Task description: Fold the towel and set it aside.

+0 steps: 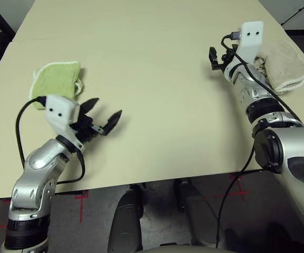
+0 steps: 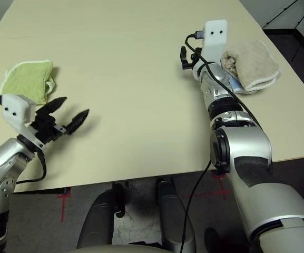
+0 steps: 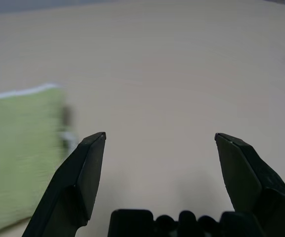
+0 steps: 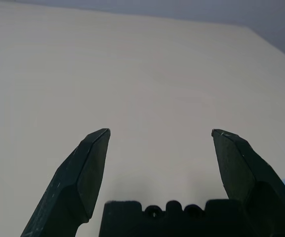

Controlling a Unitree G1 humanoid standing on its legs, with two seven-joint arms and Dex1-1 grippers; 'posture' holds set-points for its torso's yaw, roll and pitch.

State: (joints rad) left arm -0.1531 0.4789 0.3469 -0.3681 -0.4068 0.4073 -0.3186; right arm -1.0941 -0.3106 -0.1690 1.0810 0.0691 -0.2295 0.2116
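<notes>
Towel (image 2: 257, 63) folded; beige, white-edged

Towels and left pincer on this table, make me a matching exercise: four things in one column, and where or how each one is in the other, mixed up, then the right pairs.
Things
1. Lime-green towel with white edging
2. Beige terry towel with white edging
3. Light-blue cloth
4. Black two-fingered left pincer

Place or state
A. Peeking out from under another cloth
B. Standing open, holding nothing
C. On the table's left side
D. Folded, on the table's right side

Pairs: 1-C, 2-D, 3-A, 4-B
</notes>
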